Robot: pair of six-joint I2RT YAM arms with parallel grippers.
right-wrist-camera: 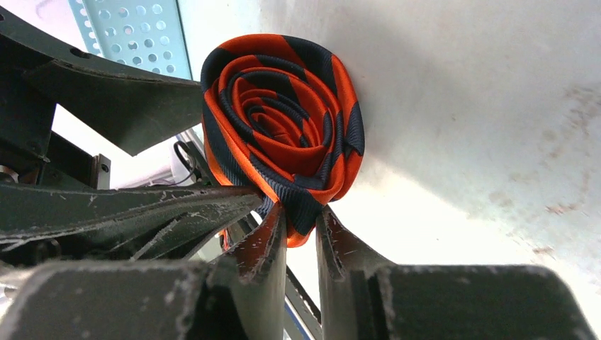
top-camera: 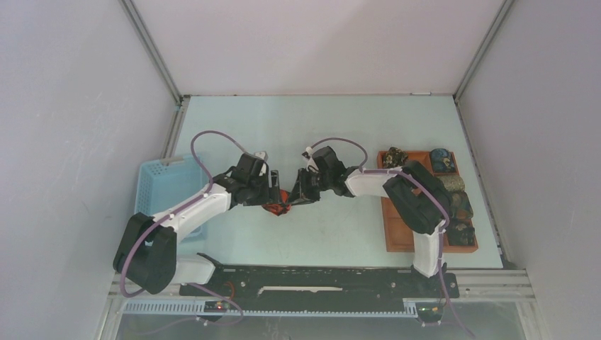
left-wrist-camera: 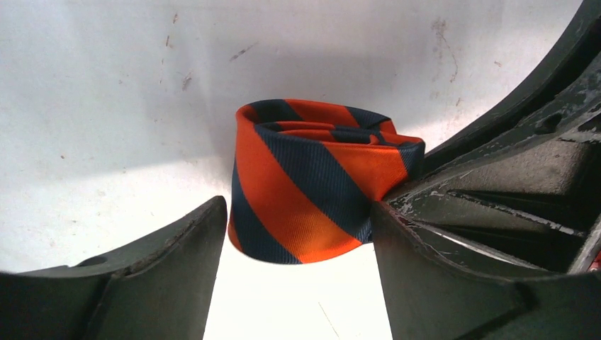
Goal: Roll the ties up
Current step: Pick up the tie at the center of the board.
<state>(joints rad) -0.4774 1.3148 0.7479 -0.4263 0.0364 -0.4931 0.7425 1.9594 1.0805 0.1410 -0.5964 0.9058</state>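
A blue basket [top-camera: 159, 185] sits at the left of the desk [top-camera: 319, 127]. At mid-desk the left tool [left-wrist-camera: 298, 212] stands open, its fingers flanking the orange-and-navy tie [left-wrist-camera: 305, 184], which is wound into a tight roll, spiral end up. The right tool [right-wrist-camera: 301, 216] is closed on the roll's outer layer, pinching it. At far right, a brown tray [top-camera: 397, 234] holds other rolls [top-camera: 453, 184].

tie [left-wrist-camera: 312, 191]: orange and dark navy diagonal stripes | basket [top-camera: 159, 185]: light blue | tray [top-camera: 395, 234]: orange-brown | table [top-camera: 319, 127]: pale mint
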